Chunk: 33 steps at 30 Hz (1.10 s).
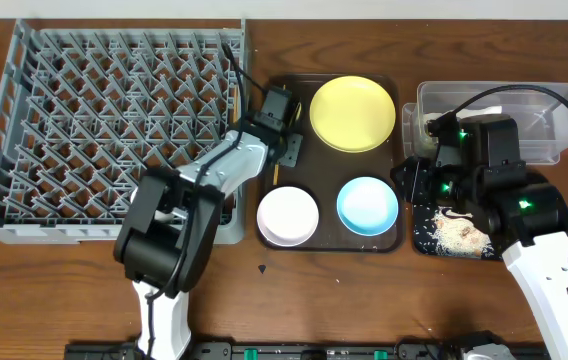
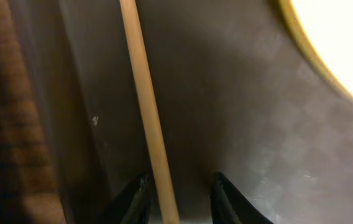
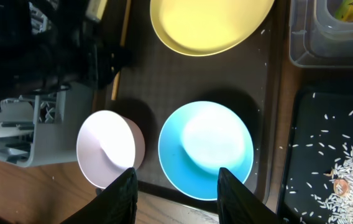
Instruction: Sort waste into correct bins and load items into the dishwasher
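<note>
Down at the left edge of the brown serving tray (image 2: pixel 238 124), the left gripper (image 2: pixel 181 186) hangs low over a single wooden chopstick (image 2: pixel 145 106). Its jaws are partly open and straddle the stick. In the left wrist view the chopstick runs lengthwise between the two fingers, right beside the left-hand finger, with a clear gap to the other. Nothing is clamped. The stick lies flat on the tray floor, close to the tray's side wall and well apart from the yellow plate (image 2: pixel 344 37), whose rim shows in the upper corner.

From overhead, the large grey dish rack (image 1: pixel 104 120) stands on the table (image 1: pixel 364 300) just left of the tray.

The right gripper (image 3: pixel 176 180) hovers above the near end of the tray with its jaws partly open and holding nothing. Below it, the light blue bowl (image 3: pixel 204 149) sits mostly between the two fingers, and the white bowl (image 3: pixel 108 149) lies just outside the left-hand one. Both bowls stand upright on the tray.

Beside the tray, the glossy black tray (image 3: pixel 325 143) carries scattered rice crumbs (image 3: pixel 350 162). Behind it is the clear tub (image 3: pixel 332 43), with the yellow-green wrapper packet (image 3: pixel 349 9) inside. The print on the packet is too blurred to read.
</note>
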Tool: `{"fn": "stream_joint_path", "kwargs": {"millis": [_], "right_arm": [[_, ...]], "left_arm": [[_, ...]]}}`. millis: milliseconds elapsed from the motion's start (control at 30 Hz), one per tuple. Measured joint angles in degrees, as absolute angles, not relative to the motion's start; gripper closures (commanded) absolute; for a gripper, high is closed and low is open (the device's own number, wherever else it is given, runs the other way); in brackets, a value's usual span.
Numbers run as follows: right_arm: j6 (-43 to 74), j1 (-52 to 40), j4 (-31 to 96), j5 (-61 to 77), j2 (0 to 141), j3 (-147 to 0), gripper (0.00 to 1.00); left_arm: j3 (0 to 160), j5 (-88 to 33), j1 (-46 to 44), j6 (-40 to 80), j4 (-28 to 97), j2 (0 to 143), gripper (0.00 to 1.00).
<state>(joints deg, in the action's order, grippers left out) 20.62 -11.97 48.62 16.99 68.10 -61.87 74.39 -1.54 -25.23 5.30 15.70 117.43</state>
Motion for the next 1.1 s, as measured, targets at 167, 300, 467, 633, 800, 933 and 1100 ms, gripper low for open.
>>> {"fn": "stream_joint_path", "kwargs": {"millis": [167, 300, 467, 633, 800, 933, 1100], "right_arm": [[20.62, -11.97, 48.64, 16.99, 68.1, -61.87, 0.61], [20.62, -11.97, 48.64, 16.99, 68.1, -61.87, 0.62], [20.62, -11.97, 48.64, 16.99, 68.1, -61.87, 0.61], [20.62, -11.97, 48.64, 16.99, 68.1, -61.87, 0.62], [20.62, -11.97, 48.62, 16.99, 68.1, -61.87, 0.61], [20.62, -11.97, 48.62, 16.99, 68.1, -61.87, 0.61], [20.62, -11.97, 48.62, 16.99, 68.1, -61.87, 0.61]], "left_arm": [[74.52, -1.5, -25.21, 5.32, 15.84, 117.6, 0.88], [74.65, -1.56, -25.17, 5.87, 16.4, 117.6, 0.92], [74.48, -1.63, -25.17, 5.98, 17.52, 116.53, 0.92], [74.15, -1.61, -25.17, 5.98, 19.51, 107.22, 0.92], [74.35, -0.12, -24.16, 5.96, 27.09, 92.99, 0.92], [74.56, 3.22, -21.56, 5.98, 35.05, 89.12, 0.92], [73.82, 5.17, -17.8, 6.42, 37.06, 91.96, 0.91]]}}
